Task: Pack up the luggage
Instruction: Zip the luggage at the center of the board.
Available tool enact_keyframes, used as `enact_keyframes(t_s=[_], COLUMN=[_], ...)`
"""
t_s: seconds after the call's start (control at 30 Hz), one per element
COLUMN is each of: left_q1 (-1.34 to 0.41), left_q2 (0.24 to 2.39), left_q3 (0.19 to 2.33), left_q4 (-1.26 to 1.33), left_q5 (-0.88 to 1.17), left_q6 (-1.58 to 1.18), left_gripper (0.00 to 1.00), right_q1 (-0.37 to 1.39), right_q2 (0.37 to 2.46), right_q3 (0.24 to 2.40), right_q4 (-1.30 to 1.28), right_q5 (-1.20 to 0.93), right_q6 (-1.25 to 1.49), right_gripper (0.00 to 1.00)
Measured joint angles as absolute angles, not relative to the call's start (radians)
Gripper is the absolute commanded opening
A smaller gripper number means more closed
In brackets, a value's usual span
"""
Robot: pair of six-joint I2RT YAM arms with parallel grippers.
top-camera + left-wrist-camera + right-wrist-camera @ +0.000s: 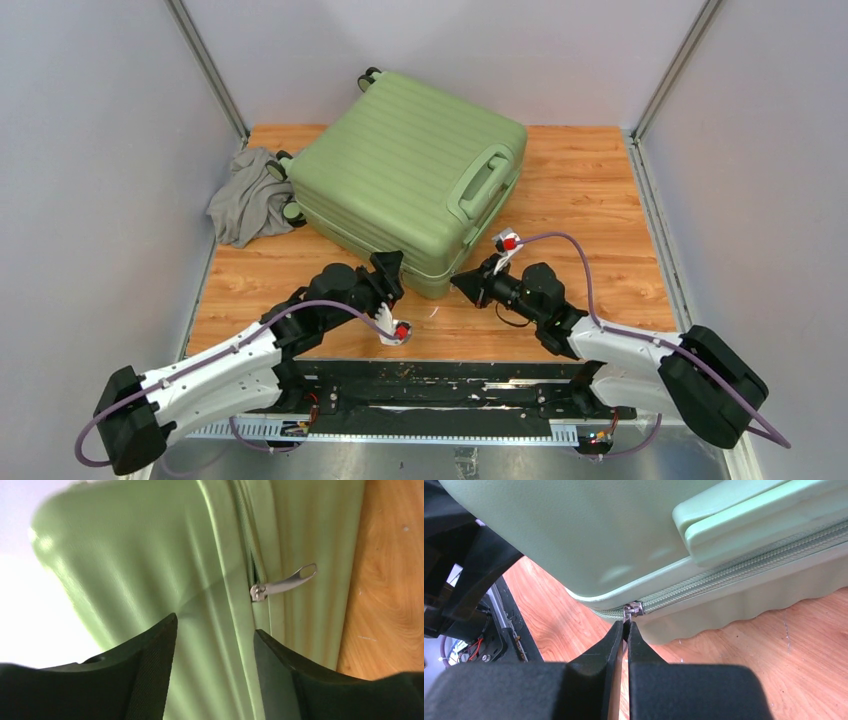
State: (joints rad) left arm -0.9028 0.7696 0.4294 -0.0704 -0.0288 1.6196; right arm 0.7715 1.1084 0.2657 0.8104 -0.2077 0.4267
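Observation:
The luggage [410,170], a light-green ribbed hard-shell suitcase, lies closed and flat on the wooden table. My left gripper [392,268] stands open against its near corner, the shell [150,565] filling the gap between the fingers. A silver zipper pull [285,584] hangs free on the seam just beyond that gripper. My right gripper [625,626] is shut on a second zipper pull [630,613] at the near corner of the suitcase, where the zipper track [734,572] runs off to the right below the green handle [764,515].
A crumpled grey cloth [248,196] lies on the table [580,180] by the suitcase's left wheels [283,168]. Grey walls close in the table on three sides. The black rail [440,385] holding both arm bases runs along the near edge.

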Motion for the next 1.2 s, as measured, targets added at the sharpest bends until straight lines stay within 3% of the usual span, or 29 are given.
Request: enact_keyframes(t_s=[0.33, 0.53, 0.97, 1.17, 1.2], left_q1=[-0.808, -0.815, -0.887, -0.903, -0.904], left_q2=[0.883, 0.958, 1.066, 1.070, 1.066], left_q3=[0.399, 0.413, 0.528, 0.531, 0.526], left_q4=[0.146, 0.223, 0.174, 0.201, 0.206], left_q5=[0.046, 0.067, 0.041, 0.072, 0.077], left_q6=[1.695, 1.690, 1.586, 1.575, 1.576], left_gripper=[0.15, 0.08, 0.08, 0.06, 0.06], right_q1=[0.772, 0.766, 0.893, 0.776, 0.749], right_q2=[1.097, 1.103, 1.085, 0.926, 0.899], right_q3=[0.262, 0.262, 0.299, 0.212, 0.199], right_q4=[0.803, 0.807, 0.719, 0.699, 0.697], right_q5=[-0.202, -0.183, 0.091, -0.022, -0.071], right_q6=[0.427, 0.422, 0.316, 0.386, 0.406], right_gripper=[0.00, 0.00, 0.00, 0.00, 0.09])
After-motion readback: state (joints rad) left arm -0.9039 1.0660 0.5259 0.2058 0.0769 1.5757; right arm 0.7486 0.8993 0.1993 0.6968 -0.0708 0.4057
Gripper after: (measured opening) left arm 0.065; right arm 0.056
